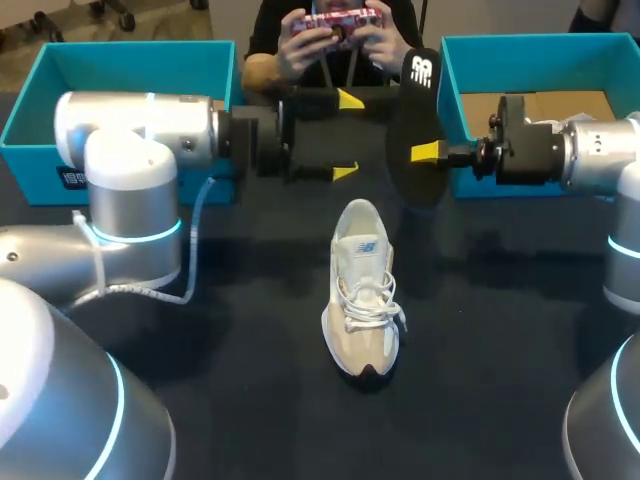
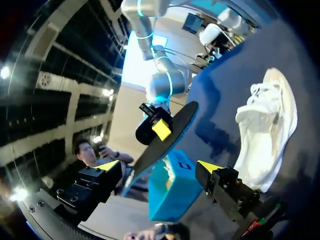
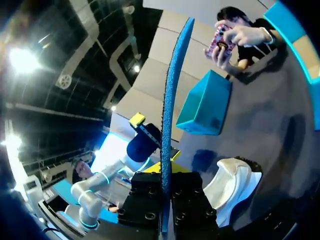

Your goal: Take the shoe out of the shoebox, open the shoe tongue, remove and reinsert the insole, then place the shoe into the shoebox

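Shoe (image 1: 362, 290) stands upright on its sole at the middle of the dark desk (image 1: 250, 330). It is pale, with white laces, its toe toward the robot and its heel toward the far edge. Nothing touches the shoe.

Beyond the shoe's heel and a little to its right, the insole (image 1: 415, 130) hangs in the air, clear of the desk and standing on end. Its black face with a white mark shows in the head view, and its blue underside shows in the wrist views. The right claw (image 1: 420, 150) comes in from the shoe's right and grips the insole, one finger on each face. In the right wrist view the insole rises edge-on from between those fingers.

The left claw (image 1: 347, 135) is beyond the shoe's heel on the left, just beside the insole but not touching it. Its yellow tips are spread wide with nothing held. In the left wrist view the insole is ahead of this claw and the shoe lies off to one side.

Farther back than the shoe, the left teal box (image 1: 130, 60) sits well to the shoe's left. The right teal box (image 1: 530, 60), showing brown lining inside, sits well to its right.
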Controlling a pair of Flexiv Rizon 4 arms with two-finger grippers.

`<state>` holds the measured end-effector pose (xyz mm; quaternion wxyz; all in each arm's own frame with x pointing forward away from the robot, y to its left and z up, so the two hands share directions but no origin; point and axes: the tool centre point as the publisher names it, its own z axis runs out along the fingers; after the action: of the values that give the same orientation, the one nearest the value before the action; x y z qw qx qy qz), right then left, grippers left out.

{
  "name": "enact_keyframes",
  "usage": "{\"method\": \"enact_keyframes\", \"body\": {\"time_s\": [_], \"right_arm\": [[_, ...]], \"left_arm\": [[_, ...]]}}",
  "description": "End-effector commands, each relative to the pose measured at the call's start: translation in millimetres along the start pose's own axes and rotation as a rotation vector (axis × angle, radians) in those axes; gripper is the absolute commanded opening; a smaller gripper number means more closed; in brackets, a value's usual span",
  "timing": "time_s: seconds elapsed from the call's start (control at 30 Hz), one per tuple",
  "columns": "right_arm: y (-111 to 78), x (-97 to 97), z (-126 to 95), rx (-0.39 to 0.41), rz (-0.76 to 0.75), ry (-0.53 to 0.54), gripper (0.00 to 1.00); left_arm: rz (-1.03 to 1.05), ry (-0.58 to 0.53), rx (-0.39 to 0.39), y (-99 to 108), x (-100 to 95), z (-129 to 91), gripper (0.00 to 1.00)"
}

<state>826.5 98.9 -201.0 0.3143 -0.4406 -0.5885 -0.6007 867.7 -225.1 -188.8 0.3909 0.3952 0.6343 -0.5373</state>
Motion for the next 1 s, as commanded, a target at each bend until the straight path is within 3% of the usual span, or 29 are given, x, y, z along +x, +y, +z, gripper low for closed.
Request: {"method": "enact_keyframes", "body": {"time_s": [0.03,0.2,0.3,0.87,1.0], "right_arm": [[-0.9,0.1,3.9,-0.011,-0.079,0.008,0.0],[0.1,-1.6,8.9,-0.003,-0.147,0.032,0.0],[1.2,1.0,12.7,0.012,-0.22,0.063,0.0],[1.2,1.0,12.7,0.012,-0.22,0.063,0.0],[1.2,1.0,12.7,0.012,-0.22,0.063,0.0]], "left_arm": [[-0.109,0.066,-0.043,-4.0,2.2,-11.0,1.0],[-0.295,0.093,-0.121,2.2,16.1,-19.5,1.0],[-0.295,0.093,-0.121,2.2,16.1,-19.5,1.0],[-0.295,0.093,-0.121,2.2,16.1,-19.5,1.0],[-0.378,0.192,-0.147,-0.7,17.5,-27.9,1.0]]}}
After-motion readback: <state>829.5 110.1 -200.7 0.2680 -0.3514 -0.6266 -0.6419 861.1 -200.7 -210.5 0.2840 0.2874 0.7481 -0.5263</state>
